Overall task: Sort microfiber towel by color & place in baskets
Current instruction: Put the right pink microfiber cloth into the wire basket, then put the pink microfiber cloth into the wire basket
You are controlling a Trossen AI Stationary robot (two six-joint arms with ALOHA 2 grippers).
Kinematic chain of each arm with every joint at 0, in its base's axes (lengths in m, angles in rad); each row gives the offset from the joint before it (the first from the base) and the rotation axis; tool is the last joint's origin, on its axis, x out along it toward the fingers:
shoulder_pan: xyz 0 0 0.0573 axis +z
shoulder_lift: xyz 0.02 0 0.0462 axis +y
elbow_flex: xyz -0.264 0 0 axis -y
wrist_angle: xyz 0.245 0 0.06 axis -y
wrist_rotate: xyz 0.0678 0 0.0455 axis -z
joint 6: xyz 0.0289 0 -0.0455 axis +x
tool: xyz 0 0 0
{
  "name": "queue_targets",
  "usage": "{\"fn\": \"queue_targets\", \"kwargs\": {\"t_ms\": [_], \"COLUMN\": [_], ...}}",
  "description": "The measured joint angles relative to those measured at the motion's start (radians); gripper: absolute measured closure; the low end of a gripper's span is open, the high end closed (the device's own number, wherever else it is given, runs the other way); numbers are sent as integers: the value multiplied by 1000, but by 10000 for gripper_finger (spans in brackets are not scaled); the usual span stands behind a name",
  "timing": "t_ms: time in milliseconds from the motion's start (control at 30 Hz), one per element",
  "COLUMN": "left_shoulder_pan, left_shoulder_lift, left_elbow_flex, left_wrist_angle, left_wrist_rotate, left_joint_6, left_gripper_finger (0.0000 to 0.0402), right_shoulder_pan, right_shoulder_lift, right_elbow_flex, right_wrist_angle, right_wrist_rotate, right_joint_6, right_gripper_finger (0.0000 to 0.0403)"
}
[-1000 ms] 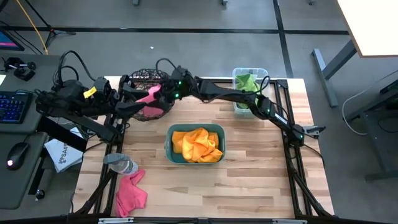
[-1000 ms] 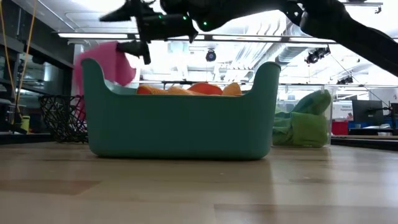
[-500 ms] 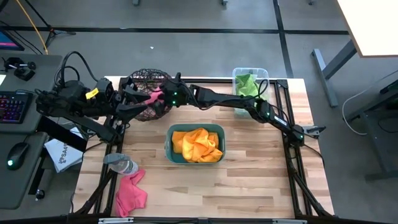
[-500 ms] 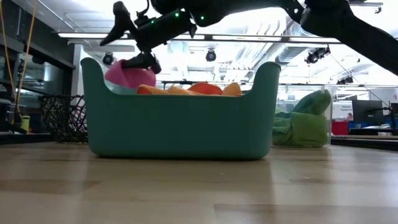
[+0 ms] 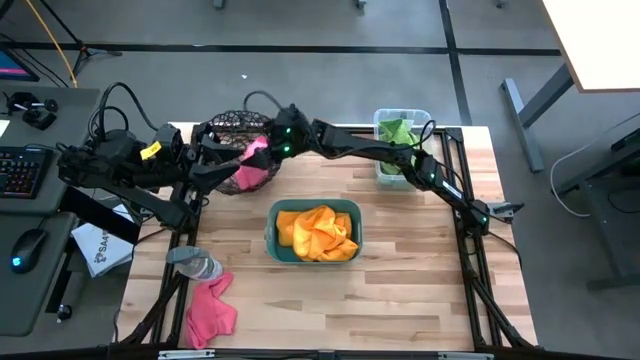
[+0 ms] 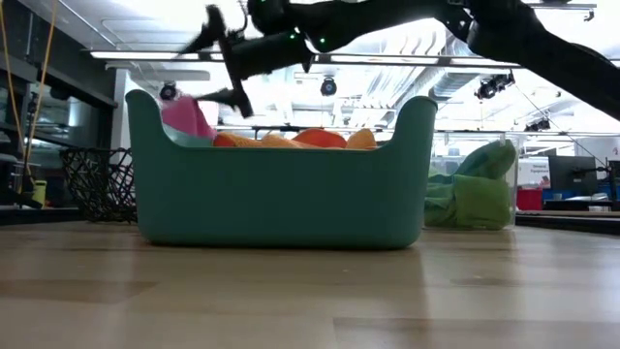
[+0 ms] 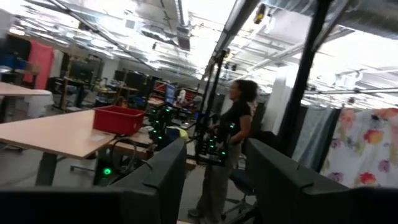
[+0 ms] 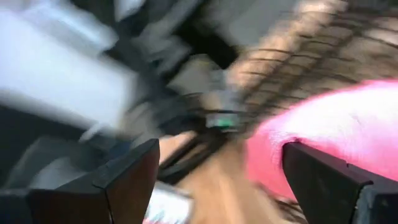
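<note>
My right gripper (image 5: 272,148) (image 6: 221,63) is open above the right side of the round wire-mesh basket (image 5: 228,140). A pink towel (image 5: 255,165) (image 8: 336,137) hangs from its fingers over the basket's right near side. The teal tub (image 5: 272,222) holds orange towels (image 5: 315,232). The clear bin (image 5: 383,172) holds green towels (image 5: 396,133). A second pink towel (image 5: 210,310) lies on the table's near left corner. My left gripper (image 5: 205,168) (image 7: 214,180) waits open beside the basket's left side.
A clear bottle (image 5: 195,265) lies on its side just beyond the near pink towel. A white printed packet (image 5: 100,245) sits off the table's left edge. Bare wood lies right of the tub and along the near edge. A person (image 7: 227,155) stands in the room beyond.
My right gripper carried the pink towel down toward the wire-mesh basket and tipped. The towel, which hung from the fingers a second ago, still hangs from them above the basket. The gripper has moved a little, down and toward the right.
</note>
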Motion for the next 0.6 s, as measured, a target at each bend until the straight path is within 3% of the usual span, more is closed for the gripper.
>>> {"fn": "queue_targets", "kwargs": {"t_ms": [33, 67, 167, 200, 300, 333, 467, 600], "left_shoulder_pan": [0, 0, 0, 0, 0, 0, 0, 0], "left_shoulder_lift": [0, 2, 7, 9, 13, 16, 28, 43], "left_elbow_flex": [0, 0, 0, 0, 0, 0, 0, 0], "left_wrist_angle": [3, 6, 19, 26, 31, 31, 39, 31], "left_wrist_rotate": [-10, -23, -48, -57, -67, -68, -70, -78], "left_joint_6": [0, 0, -8, -19, -25, -26, -25, -72], "left_gripper_finger": [245, 245, 245, 245, 245, 245, 245, 245], "right_shoulder_pan": [-6, -6, 1, 3, -9, -10, -13, -30], "right_shoulder_lift": [0, -4, -18, -17, -10, -10, -8, -24], "right_elbow_flex": [0, 2, 2, 2, 1, 1, 0, 2], "right_wrist_angle": [31, 38, -27, -27, -24, -32, -66, -27], "right_wrist_rotate": [-57, -44, 186, 183, -120, -174, 42, -18], "right_joint_6": [-29, -33, 97, 94, 11, -3, 84, 5], "right_gripper_finger": [77, 77, 77, 77, 77, 77, 77, 77]}}
